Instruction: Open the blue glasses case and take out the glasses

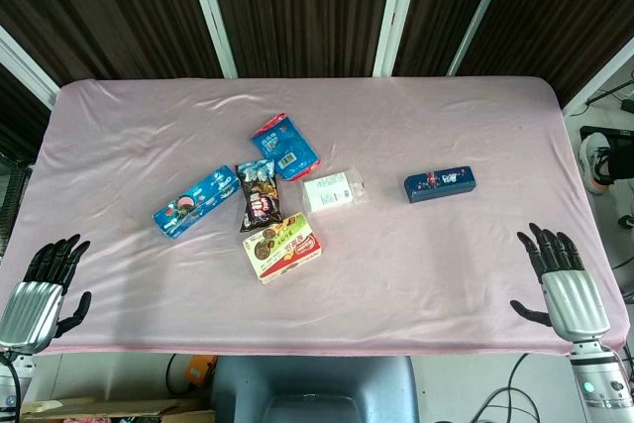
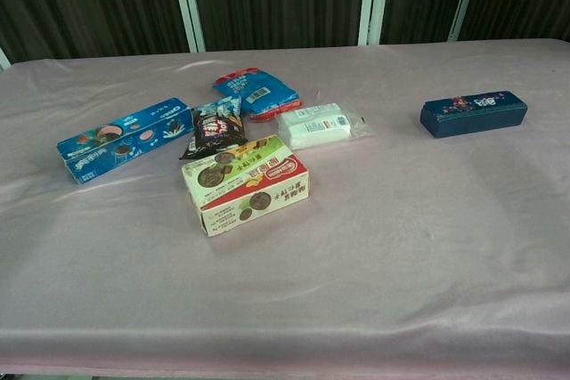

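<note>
Table (image 1: 475,284) is covered with a pink cloth, wrinkled toward the far edge. Behind it are dark slatted wall panels split by white vertical strips. Cables and gear sit on the floor off the right edge, and a grey chair back shows below the near edge.

Blue glasses case (image 1: 439,184) lies flat and closed at about 2 o'clock from table centre, on its own, well apart from the snack cluster. Its lid carries a small floral print and white characters, too small to read.

Snack cluster sits at 10 o'clock from centre: long blue cookie box (image 1: 195,202), with what looks like Oreo branding; blue and red snack bag (image 1: 285,147) with a barcode label; dark snack packet (image 1: 261,201); clear-wrapped white pack (image 1: 331,191); and a cream, red and green biscuit box (image 1: 284,247) with cookies pictured, text unreadable. All packages look sealed, so contents are not visible.

Left hand (image 1: 42,284) hovers above the near-left table corner, fingers spread, holding nothing. Right hand (image 1: 563,279) is at the near-right corner, likewise spread and holding nothing, at 5 o'clock from the case and well apart from it.
</note>
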`<action>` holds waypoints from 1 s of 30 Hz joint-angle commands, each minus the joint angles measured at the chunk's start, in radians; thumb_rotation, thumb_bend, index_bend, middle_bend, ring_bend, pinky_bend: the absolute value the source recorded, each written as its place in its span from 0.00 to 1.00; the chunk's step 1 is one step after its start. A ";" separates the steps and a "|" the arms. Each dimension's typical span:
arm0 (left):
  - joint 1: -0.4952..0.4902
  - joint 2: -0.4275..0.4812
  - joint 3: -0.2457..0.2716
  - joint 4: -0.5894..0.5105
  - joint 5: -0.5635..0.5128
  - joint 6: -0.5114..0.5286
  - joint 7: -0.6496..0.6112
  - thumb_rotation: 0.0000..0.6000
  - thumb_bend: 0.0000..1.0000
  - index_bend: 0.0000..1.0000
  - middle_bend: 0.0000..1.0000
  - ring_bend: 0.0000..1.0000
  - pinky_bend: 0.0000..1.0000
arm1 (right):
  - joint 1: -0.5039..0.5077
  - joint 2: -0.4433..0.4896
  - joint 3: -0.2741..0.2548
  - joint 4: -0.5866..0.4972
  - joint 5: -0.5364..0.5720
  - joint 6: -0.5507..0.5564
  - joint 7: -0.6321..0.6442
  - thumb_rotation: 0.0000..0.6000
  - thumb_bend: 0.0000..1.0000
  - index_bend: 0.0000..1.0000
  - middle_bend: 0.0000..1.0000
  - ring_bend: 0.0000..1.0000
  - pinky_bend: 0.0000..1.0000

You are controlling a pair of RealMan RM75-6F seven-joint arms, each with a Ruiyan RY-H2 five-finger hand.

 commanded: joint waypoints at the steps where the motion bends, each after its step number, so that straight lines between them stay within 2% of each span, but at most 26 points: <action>1: -0.004 -0.002 0.000 0.000 -0.004 -0.008 0.007 1.00 0.44 0.00 0.00 0.00 0.07 | -0.002 0.007 -0.002 -0.001 -0.003 0.002 0.013 1.00 0.18 0.00 0.00 0.00 0.00; 15: -0.001 -0.002 -0.002 0.000 -0.001 0.010 0.007 1.00 0.44 0.00 0.00 0.00 0.07 | 0.026 -0.002 0.032 0.020 0.072 -0.062 0.033 1.00 0.18 0.00 0.00 0.00 0.00; 19: 0.001 0.002 -0.004 0.003 -0.007 0.013 -0.007 1.00 0.44 0.00 0.00 0.00 0.07 | 0.056 -0.007 0.063 0.036 0.099 -0.093 0.064 1.00 0.18 0.00 0.00 0.00 0.00; 23: -0.004 -0.003 -0.010 0.002 -0.024 0.000 0.008 1.00 0.44 0.00 0.00 0.00 0.07 | 0.178 -0.029 0.140 0.093 0.170 -0.236 0.033 1.00 0.18 0.01 0.00 0.00 0.00; 30: -0.002 0.000 -0.011 0.002 -0.028 0.002 0.003 1.00 0.44 0.00 0.00 0.00 0.07 | 0.365 -0.072 0.216 0.177 0.309 -0.465 -0.129 1.00 0.18 0.09 0.00 0.00 0.00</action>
